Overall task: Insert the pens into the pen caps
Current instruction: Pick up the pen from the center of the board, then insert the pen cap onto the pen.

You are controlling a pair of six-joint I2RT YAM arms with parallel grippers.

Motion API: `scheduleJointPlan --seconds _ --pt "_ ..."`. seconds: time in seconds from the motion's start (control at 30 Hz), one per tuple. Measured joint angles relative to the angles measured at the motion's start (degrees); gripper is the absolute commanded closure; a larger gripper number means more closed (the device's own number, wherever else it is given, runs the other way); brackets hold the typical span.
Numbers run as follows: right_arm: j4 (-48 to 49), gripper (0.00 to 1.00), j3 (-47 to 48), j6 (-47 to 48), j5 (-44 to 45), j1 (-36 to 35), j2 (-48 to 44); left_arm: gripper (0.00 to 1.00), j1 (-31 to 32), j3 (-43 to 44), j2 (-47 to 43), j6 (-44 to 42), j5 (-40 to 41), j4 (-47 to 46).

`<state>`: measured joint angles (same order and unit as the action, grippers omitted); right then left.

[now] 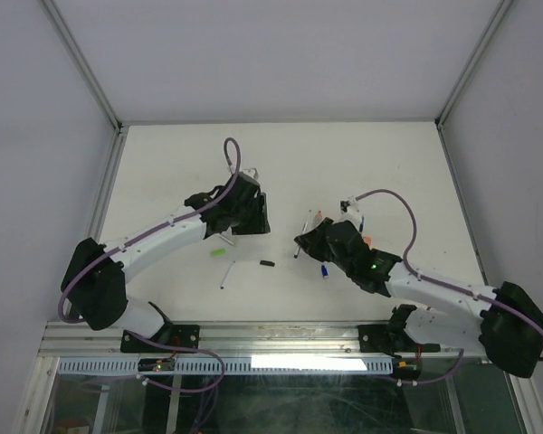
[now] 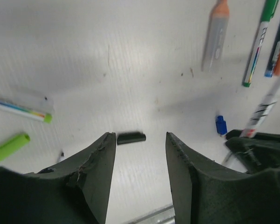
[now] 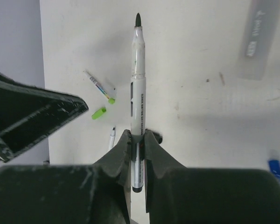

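The right gripper [image 3: 138, 136] is clenched low on the barrel of a black-tipped pen [image 3: 139, 70], so the nib sticks out well ahead of the jaws, towards the back of the table. The left gripper [image 2: 140, 142] is released. Its 2 fingers stand apart with nothing between them, above the table [image 2: 130, 56]. The black cap [image 2: 130, 138] lies flat just beyond the fingertips, roughly centred on the gap, with its long axis running across from one finger to the other.

The step in hand looks like fetching that cap for the held pen. As the jaws stand, closing would squeeze the cap end to end and likely cover its mouth. It would be better to turn the wrist about a quarter turn first, then lower straight down. The pads would then close on the cap's 2 long sides and leave the open end sticking out. I cannot tell which end is open, so that needs checking before the grip.

The green cap [image 2: 10, 146] and a green-tipped pen [image 2: 21, 108] lie to the left of the black cap, and the blue cap [image 2: 220, 125] lies to its right, near the right gripper. None of these 3 suits this pen. The 2 grippers are near each other, so the descent should stay clear of the jutting nib.
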<state>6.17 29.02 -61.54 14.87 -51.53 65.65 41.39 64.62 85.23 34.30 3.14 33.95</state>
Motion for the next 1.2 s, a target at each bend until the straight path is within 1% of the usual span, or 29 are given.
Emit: scheduleJointPlan --seconds 0.1,0.17,0.27,0.4,0.5,0.7,0.83,1.03,1.2 --pt "-7.2 1.0 -0.7 1.6 3.4 0.0 -8.1 0.53 3.2 -3.8 -2.0 5.4 3.1 1.1" --pt "-11.7 1.0 -0.8 2.6 5.8 0.0 -13.2 0.52 6.6 -5.6 -2.8 9.9 5.6 1.7" --pt "-16.6 1.0 -0.8 3.7 8.3 0.0 -18.9 0.53 12.3 -6.9 -3.1 17.4 10.6 2.5" --pt "-21.9 1.0 -0.8 4.2 9.9 0.0 -24.2 0.51 17.2 -7.0 -2.6 25.7 15.1 3.2" --pt "-24.2 1.0 -2.0 4.1 10.1 0.0 -27.5 0.46 17.8 -6.9 0.2 31.2 17.9 3.9" --pt "-28.3 1.0 -4.4 3.9 9.9 0.0 -31.0 0.43 17.9 -6.9 4.5 38.5 21.2 5.1" --pt "-29.7 1.0 -4.4 4.0 9.7 0.0 -31.3 0.45 17.9 -6.3 5.5 41.4 22.6 5.7" --pt "-30.0 1.0 -4.4 4.0 9.3 0.0 -31.2 0.47 17.9 -2.1 11.5 43.6 22.5 7.3" --pt "-29.6 1.0 -4.4 4.0 8.7 0.0 -30.2 0.47 17.9 -1.6 14.4 44.8 22.5 8.6"
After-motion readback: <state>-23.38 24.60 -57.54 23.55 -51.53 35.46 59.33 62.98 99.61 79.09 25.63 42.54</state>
